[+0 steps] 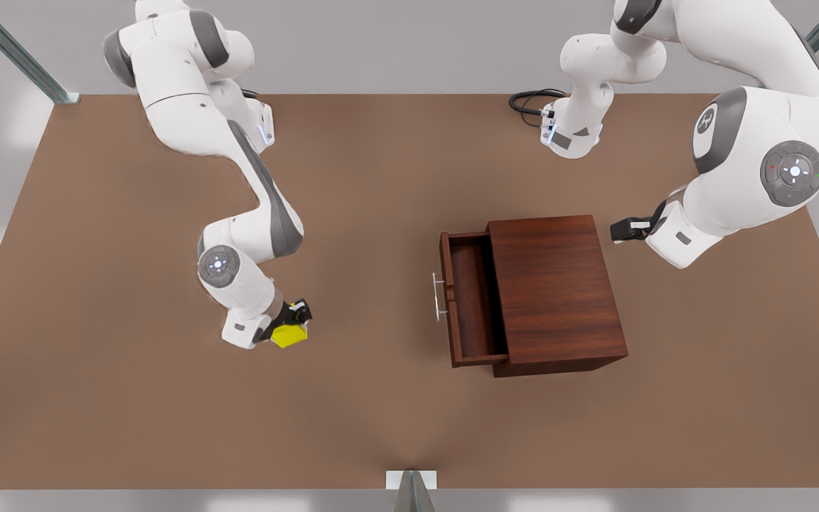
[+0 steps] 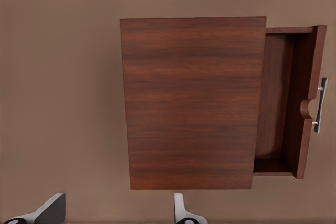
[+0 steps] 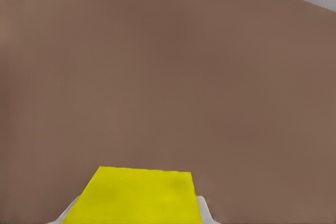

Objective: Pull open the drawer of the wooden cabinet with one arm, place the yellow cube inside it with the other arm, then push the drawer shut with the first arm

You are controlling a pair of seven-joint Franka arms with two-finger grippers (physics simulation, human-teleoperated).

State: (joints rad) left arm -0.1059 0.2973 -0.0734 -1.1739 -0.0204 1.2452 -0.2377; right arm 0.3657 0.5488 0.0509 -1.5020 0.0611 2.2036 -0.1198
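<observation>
Right tool (image 1: 294, 323) clenched on the small bright yellow cube (image 1: 288, 335) at lower left of the front view, left tool (image 1: 619, 229) released behind the dark wooden cabinet (image 1: 555, 288); risk: half-open wooden drawer (image 1: 468, 299) leaves a narrow slot, cube may clip the cabinet edge.

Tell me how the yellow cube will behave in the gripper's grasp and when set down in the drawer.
The yellow cube looks rigid with flat faces, so the right gripper, shut on it, probably holds it squarely. Its plain, smooth surface might slip under a light squeeze. Flat-bottomed, it should sit still in the open drawer rather than roll. The left gripper waits behind the wooden cabinet.
</observation>
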